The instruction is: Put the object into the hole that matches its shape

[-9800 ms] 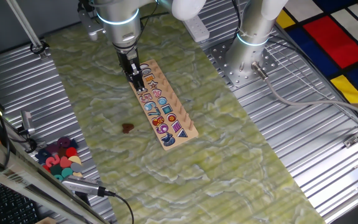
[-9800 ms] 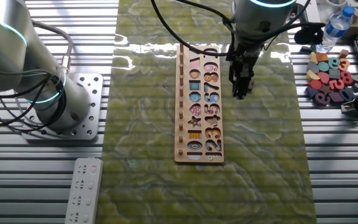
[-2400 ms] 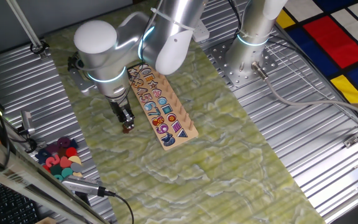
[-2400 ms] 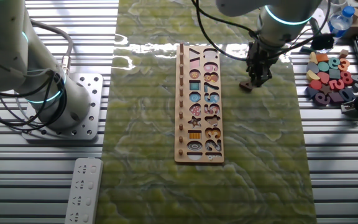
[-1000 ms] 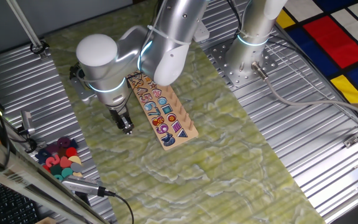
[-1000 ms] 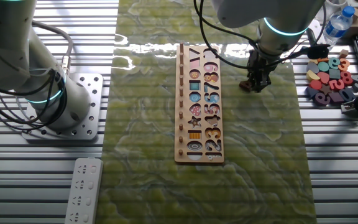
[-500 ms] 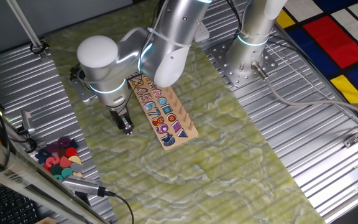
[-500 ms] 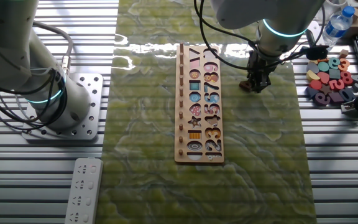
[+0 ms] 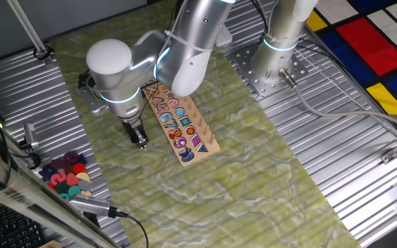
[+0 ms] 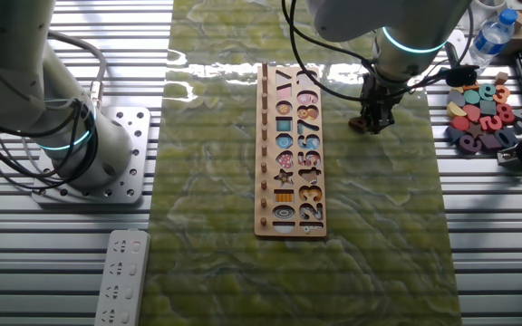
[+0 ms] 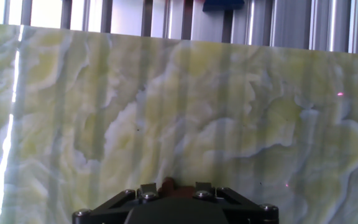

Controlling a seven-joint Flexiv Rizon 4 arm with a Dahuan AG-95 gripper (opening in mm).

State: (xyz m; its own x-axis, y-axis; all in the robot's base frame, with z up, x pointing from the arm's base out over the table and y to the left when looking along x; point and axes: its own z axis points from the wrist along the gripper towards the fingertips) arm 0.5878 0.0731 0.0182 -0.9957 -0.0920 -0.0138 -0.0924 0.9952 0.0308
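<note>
Peeking out between the fingers (image 11: 174, 186), the object (image 11: 168, 183) sits on the mat; grip state unclear

A ribbed metal table (image 9: 336, 158) carries a green marbled mat (image 10: 370, 235); on the mat lies a wooden puzzle board (image 10: 288, 149).

I counted 1 arm on the rig, its base at the far side, w/ 1 gripper (image 10: 371, 125). On the 1 green mat (image 10: 216, 181) I saw 1 puzzle board (image 10: 288, 149) and 1 dark red-brown piece (image 11: 168, 182). Off the mat were 1 heap of loose pieces (image 10: 480, 113) (too jumbled to count), 1 white power strip (image 10: 120, 276) and 1 water bottle (image 10: 494, 32).
</note>
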